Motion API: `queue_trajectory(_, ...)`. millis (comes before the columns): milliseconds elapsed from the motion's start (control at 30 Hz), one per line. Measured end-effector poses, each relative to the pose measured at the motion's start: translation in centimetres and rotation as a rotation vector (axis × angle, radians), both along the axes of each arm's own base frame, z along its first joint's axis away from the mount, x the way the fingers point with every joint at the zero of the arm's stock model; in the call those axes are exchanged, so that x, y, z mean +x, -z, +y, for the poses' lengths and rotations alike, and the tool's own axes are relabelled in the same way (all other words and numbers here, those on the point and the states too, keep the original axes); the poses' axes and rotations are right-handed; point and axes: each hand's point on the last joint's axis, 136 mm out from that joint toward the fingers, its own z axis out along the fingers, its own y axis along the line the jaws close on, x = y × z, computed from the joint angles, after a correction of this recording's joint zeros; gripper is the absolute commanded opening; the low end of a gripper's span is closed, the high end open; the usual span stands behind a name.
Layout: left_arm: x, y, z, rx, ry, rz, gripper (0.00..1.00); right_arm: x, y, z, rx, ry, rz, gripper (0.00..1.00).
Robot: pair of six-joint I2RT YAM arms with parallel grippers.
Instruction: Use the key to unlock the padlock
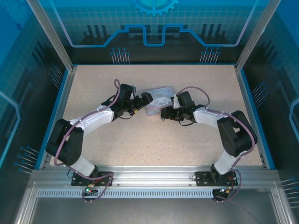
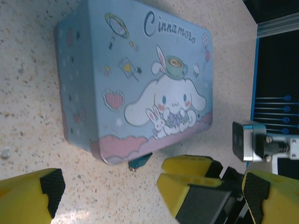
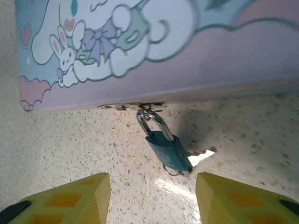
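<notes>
The padlock is small and teal, with a silver shackle hooked through the hasp of the pale blue cartoon tin. It hangs at the tin's front edge. The key is a shiny sliver next to the lock's lower end, by a thin wire ring; I cannot tell whether it is in the keyhole. My right gripper is open, with its yellow fingers on either side just short of the lock and nothing between them. My left gripper is open wide beside the tin. The padlock peeks out at the tin's edge.
The tin sits mid-table on the speckled surface, with the left gripper and the right gripper close on either side of its near edge. The right gripper's yellow fingers reach into the left wrist view. Blue rails edge the table.
</notes>
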Motion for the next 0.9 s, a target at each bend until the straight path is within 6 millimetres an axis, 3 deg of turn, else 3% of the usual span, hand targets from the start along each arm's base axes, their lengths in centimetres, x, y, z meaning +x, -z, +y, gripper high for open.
queue_trajectory(200,0.4,1.2,0.4,0.01,-0.007,0.041,0.99,0.2,0.9,0.7,-0.033,-0.019,0.01,0.5)
queue_trajectory(900,0.3,2.0,0.3,0.01,0.0,0.059,0.99,0.4,2.2,0.8,-0.087,-0.029,0.037,0.53)
